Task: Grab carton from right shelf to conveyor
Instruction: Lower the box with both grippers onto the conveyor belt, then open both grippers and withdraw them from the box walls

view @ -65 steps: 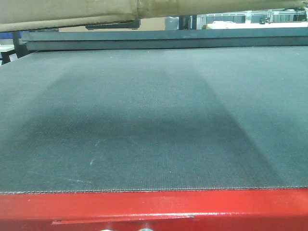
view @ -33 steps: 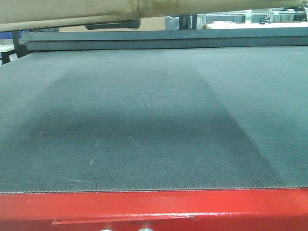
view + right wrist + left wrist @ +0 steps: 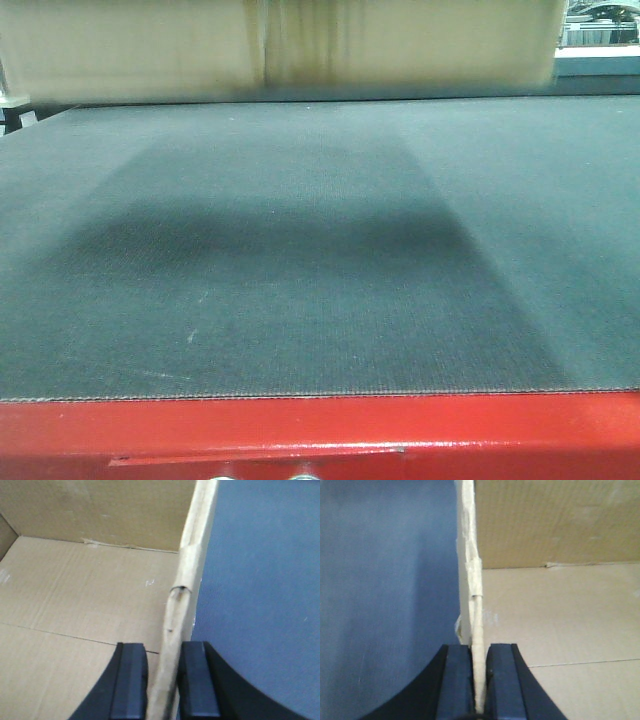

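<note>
The carton (image 3: 300,45) is a plain brown cardboard box held in the air above the conveyor (image 3: 320,250), a dark grey woven belt with a red frame edge (image 3: 320,435). In the left wrist view my left gripper (image 3: 479,647) is shut on the carton's (image 3: 560,610) left wall edge, with the belt (image 3: 385,580) beside it. The right wrist view shows my right gripper (image 3: 162,645) shut on the carton's (image 3: 75,595) right wall edge, with the belt (image 3: 260,580) on its outer side. The box is open-topped and its inside looks bare. The right shelf is out of view.
Pale racking (image 3: 600,35) shows past the carton's right side at the back. A dark stand (image 3: 15,115) is at the belt's far left corner. Silver bolts (image 3: 305,476) sit under the red frame edge nearest me.
The carton has come down from the top edge of the front view. Its brown face now covers the far frame of the belt, which showed before.
</note>
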